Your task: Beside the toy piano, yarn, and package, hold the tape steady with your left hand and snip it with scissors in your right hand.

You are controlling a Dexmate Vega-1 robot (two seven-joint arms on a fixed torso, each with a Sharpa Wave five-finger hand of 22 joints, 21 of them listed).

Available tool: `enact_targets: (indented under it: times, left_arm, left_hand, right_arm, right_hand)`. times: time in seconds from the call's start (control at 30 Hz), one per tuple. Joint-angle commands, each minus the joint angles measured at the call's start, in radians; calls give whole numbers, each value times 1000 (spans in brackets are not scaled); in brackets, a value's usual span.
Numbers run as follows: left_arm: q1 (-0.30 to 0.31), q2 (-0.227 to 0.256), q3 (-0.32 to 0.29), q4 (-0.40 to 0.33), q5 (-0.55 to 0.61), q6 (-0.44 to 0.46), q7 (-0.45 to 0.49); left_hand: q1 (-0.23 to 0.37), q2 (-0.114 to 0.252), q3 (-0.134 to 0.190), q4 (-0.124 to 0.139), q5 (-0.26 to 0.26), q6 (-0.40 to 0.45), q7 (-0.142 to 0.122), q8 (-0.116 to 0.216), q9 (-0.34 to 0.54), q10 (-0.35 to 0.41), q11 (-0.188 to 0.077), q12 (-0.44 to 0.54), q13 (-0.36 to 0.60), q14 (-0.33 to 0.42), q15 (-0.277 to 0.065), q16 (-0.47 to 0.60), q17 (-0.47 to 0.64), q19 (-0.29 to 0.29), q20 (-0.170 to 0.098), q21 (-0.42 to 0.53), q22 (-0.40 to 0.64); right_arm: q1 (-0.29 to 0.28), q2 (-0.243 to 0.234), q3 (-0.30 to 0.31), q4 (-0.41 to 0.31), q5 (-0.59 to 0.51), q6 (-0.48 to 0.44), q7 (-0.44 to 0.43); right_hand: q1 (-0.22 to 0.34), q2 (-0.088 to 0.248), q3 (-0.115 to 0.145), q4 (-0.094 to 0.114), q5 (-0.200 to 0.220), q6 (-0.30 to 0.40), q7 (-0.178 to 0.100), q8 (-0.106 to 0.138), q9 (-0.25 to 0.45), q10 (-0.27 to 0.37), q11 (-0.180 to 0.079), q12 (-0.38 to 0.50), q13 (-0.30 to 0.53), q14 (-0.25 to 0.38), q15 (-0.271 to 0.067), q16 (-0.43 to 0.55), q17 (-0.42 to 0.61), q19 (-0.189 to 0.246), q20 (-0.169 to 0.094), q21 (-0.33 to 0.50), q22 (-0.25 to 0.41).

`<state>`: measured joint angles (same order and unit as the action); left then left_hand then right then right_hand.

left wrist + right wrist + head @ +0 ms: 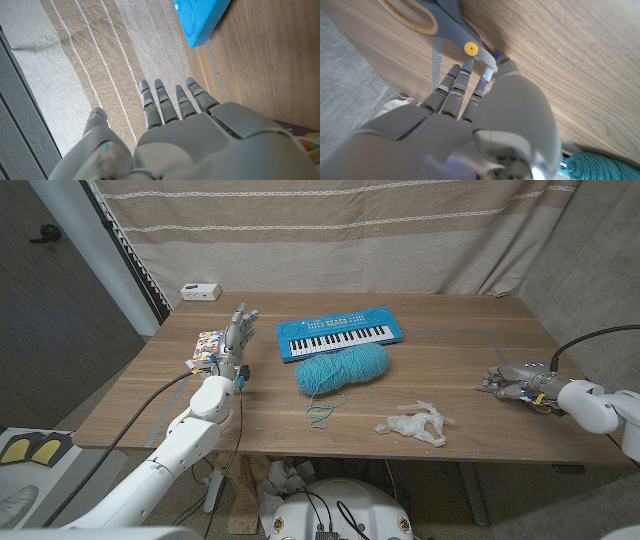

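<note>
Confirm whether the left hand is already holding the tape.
No: in the left wrist view the left hand has its fingers spread toward the curtain with nothing in them, the toy piano lying beyond.

One toy piano (341, 337), one yarn ball (341, 369), one scissors (445, 22), perhaps one crumpled wrapper (417, 424).

Grey scissors (451, 26) in right hand

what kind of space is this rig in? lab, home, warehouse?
Most likely a makeshift lab or data-collection bay, not a home: a striped beige fabric backdrop hangs behind the wooden table, loose cables run off its edge, and the props are staged oddments, such as a blue toy piano and teal yarn skein.
</note>
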<state>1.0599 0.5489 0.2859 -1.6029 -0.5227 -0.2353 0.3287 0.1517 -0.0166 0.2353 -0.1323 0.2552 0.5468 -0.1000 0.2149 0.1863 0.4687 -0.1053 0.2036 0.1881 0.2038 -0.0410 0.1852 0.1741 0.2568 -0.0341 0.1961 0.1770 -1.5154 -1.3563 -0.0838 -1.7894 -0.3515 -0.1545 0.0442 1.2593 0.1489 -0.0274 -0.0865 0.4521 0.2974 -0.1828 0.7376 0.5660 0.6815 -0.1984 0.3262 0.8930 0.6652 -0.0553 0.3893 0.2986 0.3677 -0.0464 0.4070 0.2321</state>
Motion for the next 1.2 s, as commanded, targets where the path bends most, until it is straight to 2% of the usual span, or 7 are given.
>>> enact_targets:
  times: [0.03,0.17,0.4,0.57,0.87,1.03,1.2]
  left_arm:
    - [-6,-1,5,0,4,3,-4]
    - [-11,-2,6,5,4,1,-6]
    - [-10,-6,6,7,2,-1,-5]
    - [-8,-8,7,9,2,-3,-3]
    - [-2,-8,7,3,4,-5,0]
    - [2,-7,6,-3,3,-5,2]
    - [2,-9,6,-4,2,-7,0]
  left_hand:
    - [-7,-3,1,7,5,14,-1,4,2,16,3,6,5,5,-51,3,3,-4,2,3,3]
    - [-8,-3,0,8,6,17,-2,5,2,17,-1,6,5,5,-51,3,3,-4,2,3,3]
    - [-10,-3,0,8,6,25,-1,6,2,15,1,5,5,5,-51,3,3,-4,2,3,3]
    - [-12,-3,-1,8,6,29,-2,6,2,18,-2,6,5,6,-51,3,3,-3,1,3,3]
    - [-14,-3,-2,9,7,35,-1,6,2,20,-1,6,5,7,-53,3,3,-3,1,3,3]
    - [-16,-3,-2,10,7,39,-2,6,2,22,-5,6,5,9,-53,4,4,-3,1,3,3]
    - [-18,-3,-3,11,7,43,-2,6,2,22,-2,6,5,11,-55,5,4,-2,1,3,3]
  right_arm:
    - [46,-61,-92,-1,60,-28,-30]
    - [70,-77,-128,-3,73,-36,-34]
    - [124,-94,-189,0,92,-29,-39]
    - [144,-112,-211,4,128,-18,-56]
    - [160,-151,-239,-2,194,-18,-100]
    - [157,-183,-248,-17,236,-24,-140]
    - [84,-197,-171,-21,267,-21,-163]
  right_hand:
    - [6,8,-1,-6,9,-10,-3,-13,-13,-11,0,-3,-634,63,-186,28,15,9,-81,11,0]
    - [33,14,9,-19,14,-13,-4,-25,-29,-11,-2,2,-620,131,-187,67,40,12,-87,20,-1]
    - [116,12,34,-48,12,5,-3,-49,-67,103,-3,87,-545,238,-189,138,129,26,-117,61,8]
    - [133,-2,16,-34,-1,48,-8,-85,-94,151,-1,217,-406,296,-186,219,277,21,-134,119,34]
    - [136,11,9,-22,-12,111,-5,-96,-108,142,7,287,-316,300,-184,273,384,6,-147,155,45]
    - [138,23,13,-10,-54,280,-22,-93,-153,124,4,310,-300,269,-184,280,440,4,-151,190,34]
    - [142,26,22,2,-116,450,-18,-165,-274,162,-2,357,-304,285,-183,279,461,-7,-150,241,-1]
